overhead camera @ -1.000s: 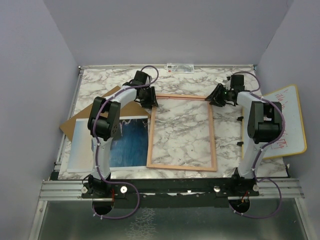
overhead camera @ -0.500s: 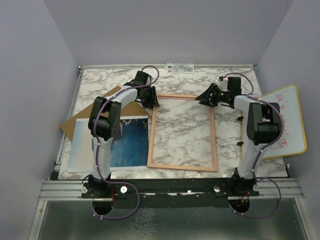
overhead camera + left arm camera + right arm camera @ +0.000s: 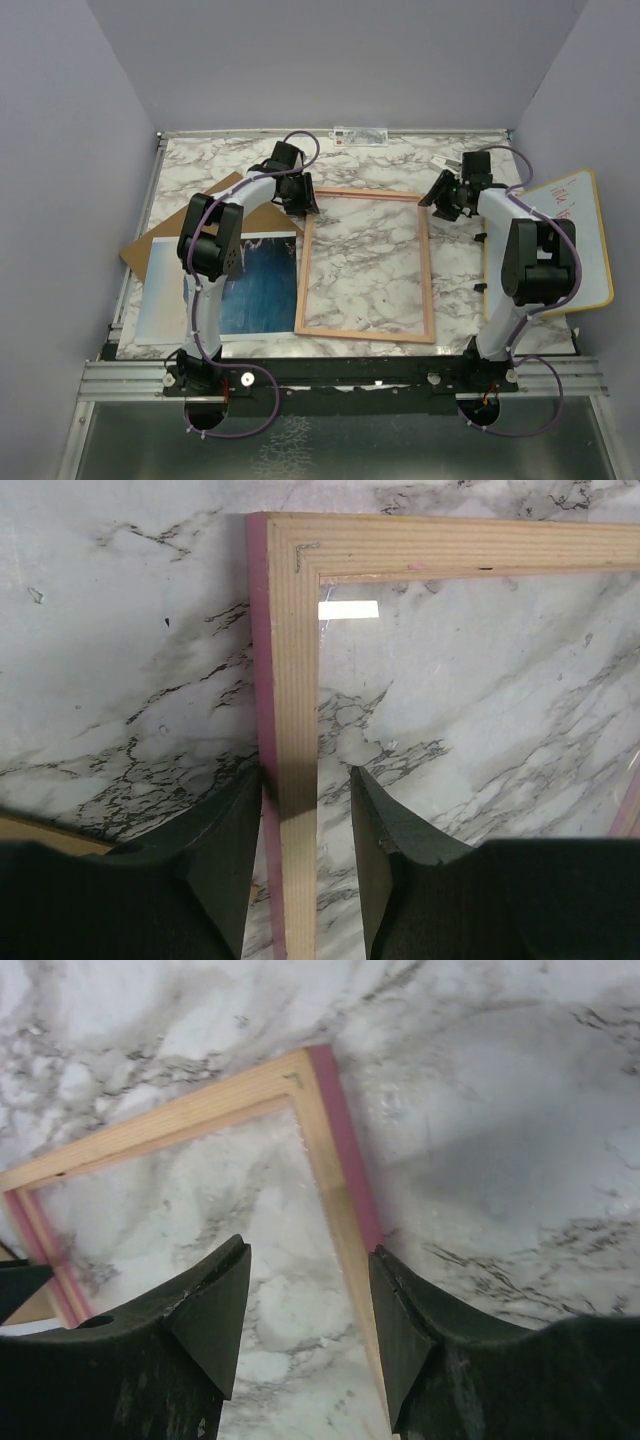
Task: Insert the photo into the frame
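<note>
The frame point(image 3: 427, 270) lies flat mid-table, wood back up, with marble showing through its pane. My left gripper point(image 3: 303, 203) sits at its far left corner. In the left wrist view the gripper point(image 3: 307, 772) straddles the left rail point(image 3: 290, 660): one finger touches the pink outer edge, while a strip of marble shows between the rail and the other finger. My right gripper point(image 3: 438, 203) hovers open by the far right corner, and that rail point(image 3: 330, 1130) runs down beside one finger point(image 3: 400, 1300), not held. The photo point(image 3: 255, 290) lies left of the frame, partly under the left arm.
A brown backing board point(image 3: 150, 245) lies under the photo at the left. A wood-edged whiteboard point(image 3: 585, 255) with red writing overhangs the table's right edge beside the right arm. A small label strip point(image 3: 360, 135) sits at the back edge. Purple walls close in three sides.
My right gripper has opened wider and drawn back to the right, off the frame's far rail. The left gripper has stayed at its corner.
</note>
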